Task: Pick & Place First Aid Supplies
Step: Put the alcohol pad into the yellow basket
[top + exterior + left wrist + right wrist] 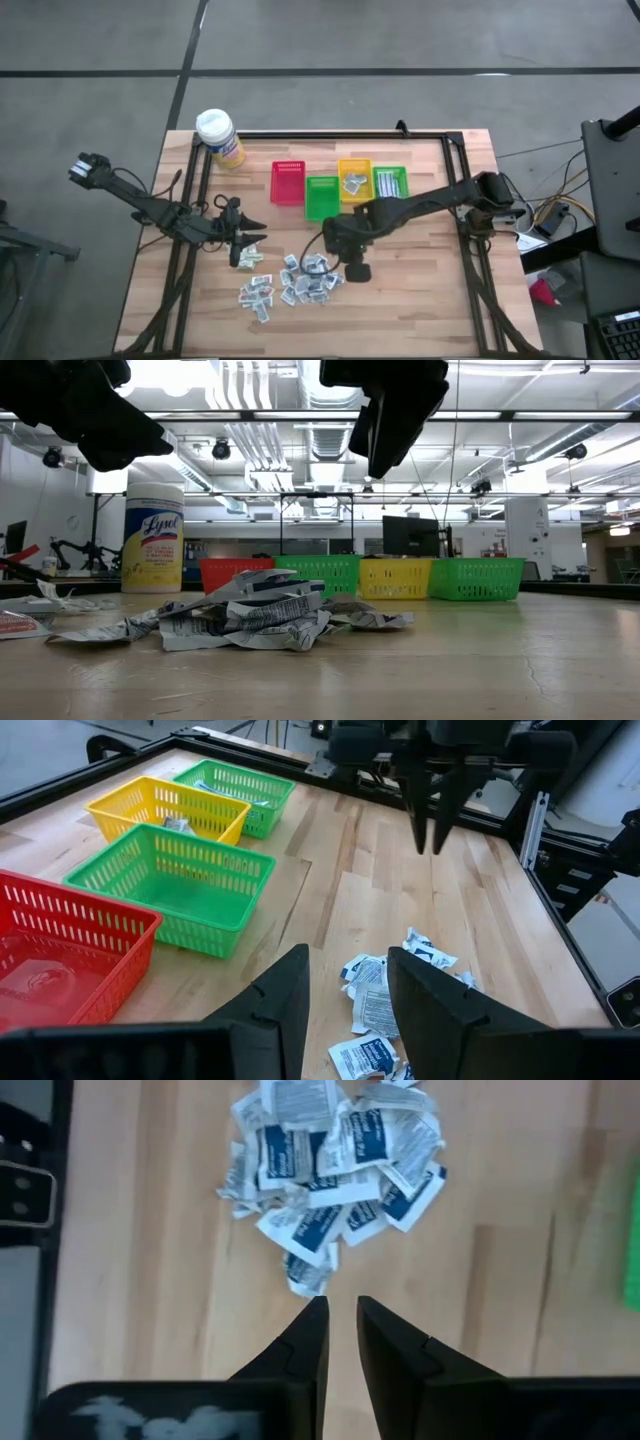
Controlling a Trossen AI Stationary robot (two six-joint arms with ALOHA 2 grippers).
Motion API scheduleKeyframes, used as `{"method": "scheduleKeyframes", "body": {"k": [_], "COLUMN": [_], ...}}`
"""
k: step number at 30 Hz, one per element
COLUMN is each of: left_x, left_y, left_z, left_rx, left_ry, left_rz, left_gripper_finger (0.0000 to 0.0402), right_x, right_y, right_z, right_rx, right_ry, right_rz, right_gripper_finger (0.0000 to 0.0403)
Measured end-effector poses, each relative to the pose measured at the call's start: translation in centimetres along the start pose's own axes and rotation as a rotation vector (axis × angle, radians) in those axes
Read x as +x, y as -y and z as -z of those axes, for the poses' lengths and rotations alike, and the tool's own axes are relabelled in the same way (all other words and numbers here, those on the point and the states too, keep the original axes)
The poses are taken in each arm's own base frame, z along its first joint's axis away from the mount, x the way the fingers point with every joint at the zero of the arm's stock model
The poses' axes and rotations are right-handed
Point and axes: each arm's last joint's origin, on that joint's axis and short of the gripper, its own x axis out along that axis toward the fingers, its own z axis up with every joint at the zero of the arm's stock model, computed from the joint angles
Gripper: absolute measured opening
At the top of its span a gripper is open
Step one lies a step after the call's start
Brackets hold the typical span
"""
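From above, four bins stood in a row: one red, two green, one yellow. The packets lay heaped before them, perhaps two dozen. The low view showed them crumpled, beside a wipes canister. The left gripper hung with fingers apart, empty. The right gripper, fingers narrowly parted, hovered above white, blue-printed packets.
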Motion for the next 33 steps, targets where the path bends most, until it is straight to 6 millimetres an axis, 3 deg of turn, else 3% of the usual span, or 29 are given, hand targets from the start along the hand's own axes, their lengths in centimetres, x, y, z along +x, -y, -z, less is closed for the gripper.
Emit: {"method": "scheduleKeyframes", "body": {"k": [16, 33], "left_x": [0.0, 0.0], "left_y": [0.0, 0.0], "left_z": [0.0, 0.0], "left_rx": [0.0, 0.003], "left_ry": [0.0, 0.0], "left_rz": [0.001, 0.0], "left_gripper_finger": [0.0131, 0.0131], "right_x": [1.2, 3.8], "right_y": [-2.8, -1.9], "right_z": [0.9, 2.5], "right_rx": [0.286, 0.319], "right_ry": [0.011, 0.012], "right_rz": [0.029, 0.06], "right_gripper_finger": [0.0134, 0.0156]}}
